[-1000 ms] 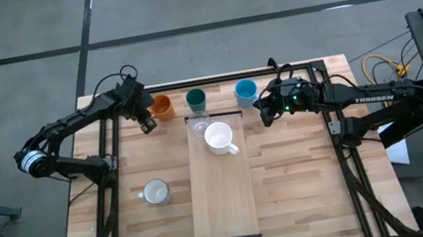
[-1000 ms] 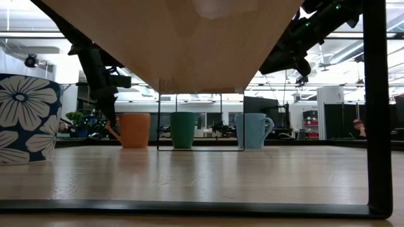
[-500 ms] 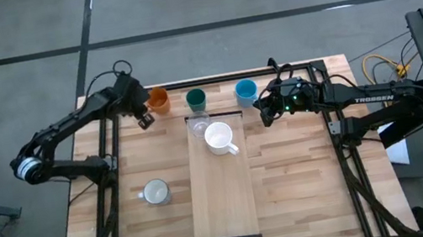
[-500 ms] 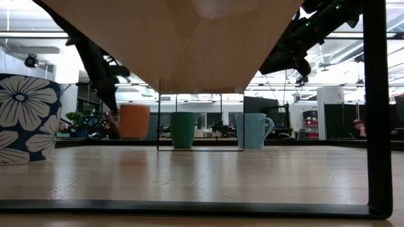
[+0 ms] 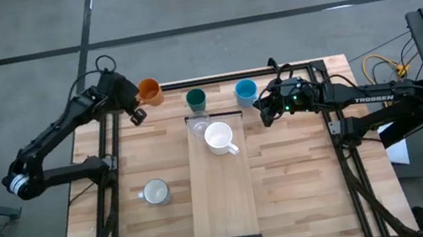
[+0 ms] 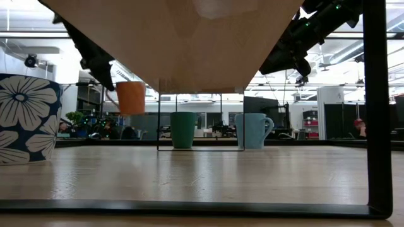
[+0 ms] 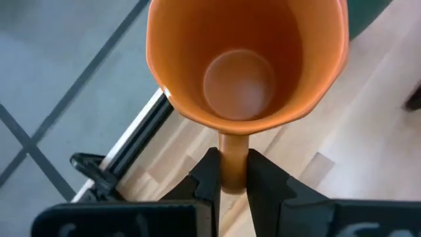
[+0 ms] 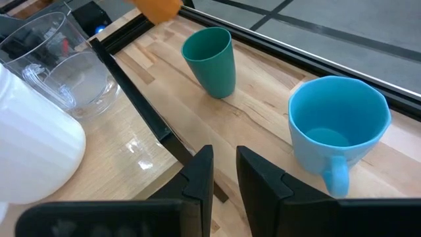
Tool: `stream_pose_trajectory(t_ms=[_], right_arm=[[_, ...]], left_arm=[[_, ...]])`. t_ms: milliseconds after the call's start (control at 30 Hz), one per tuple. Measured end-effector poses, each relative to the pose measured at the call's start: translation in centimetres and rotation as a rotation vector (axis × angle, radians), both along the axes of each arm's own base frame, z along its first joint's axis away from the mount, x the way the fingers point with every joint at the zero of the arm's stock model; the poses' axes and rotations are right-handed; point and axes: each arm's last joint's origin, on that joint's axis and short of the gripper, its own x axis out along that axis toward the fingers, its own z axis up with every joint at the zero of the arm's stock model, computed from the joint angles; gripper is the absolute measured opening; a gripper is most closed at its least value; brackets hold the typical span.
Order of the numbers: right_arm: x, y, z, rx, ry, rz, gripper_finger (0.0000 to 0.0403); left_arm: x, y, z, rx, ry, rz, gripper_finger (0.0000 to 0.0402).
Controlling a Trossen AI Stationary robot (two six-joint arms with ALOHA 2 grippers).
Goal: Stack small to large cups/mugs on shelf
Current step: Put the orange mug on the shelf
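My left gripper [image 5: 137, 110] is shut on the orange mug [image 5: 148, 91], held above the table's far left corner; it shows lifted in the low view [image 6: 130, 97]. The dark green cup [image 5: 196, 99] and light blue mug [image 5: 246, 90] stand on their bases on the table at the far edge. The clear glass [image 5: 199, 124] and white mug [image 5: 219, 137] stand on the far end of the shelf [image 5: 223, 206]. The pale grey-white mug [image 5: 155, 193] stands on the table left of the shelf. My right gripper [image 5: 264, 111] waits near the blue mug, its fingers a narrow gap apart and empty. My left gripper pinches the orange mug's handle [image 7: 231, 155] between its two fingers [image 7: 209, 172]. The fingers come from the table's left and near side, slanting down. The mug is upright with its mouth up, lifted clear of the table.
The shelf's near half is bare board. A black frame rail [image 5: 214, 78] runs along the table's far edge behind the cups. The shelf's dark metal end frame [image 6: 375, 107] stands at the right of the low view.
My left gripper has gone up and toward the table's far left corner, shut on the orange mug's handle. The mug, which stood on the table beside the green cup, is now lifted clear and stays upright.
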Motion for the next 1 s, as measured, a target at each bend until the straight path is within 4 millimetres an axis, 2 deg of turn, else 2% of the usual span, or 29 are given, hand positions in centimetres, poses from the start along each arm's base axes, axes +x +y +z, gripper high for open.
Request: stream_pose_trajectory(t_ms=[533,700,1000], right_arm=[[0.0,0.0,0.0,0.0,0.0,0.001,0.0061],[0.0,0.0,0.0,0.0,0.0,0.0,0.0061],[0.0,0.0,0.0,0.0,0.0,0.001,0.0061]], left_arm=[[-4.0,-5.2,5.9,0.033,-0.169,0.032,0.0029],[-4.2,-6.6,6.9,0.011,-0.251,-0.022,0.0028],[-3.8,-8.3,7.3,-0.069,-0.248,-0.119,0.0028]])
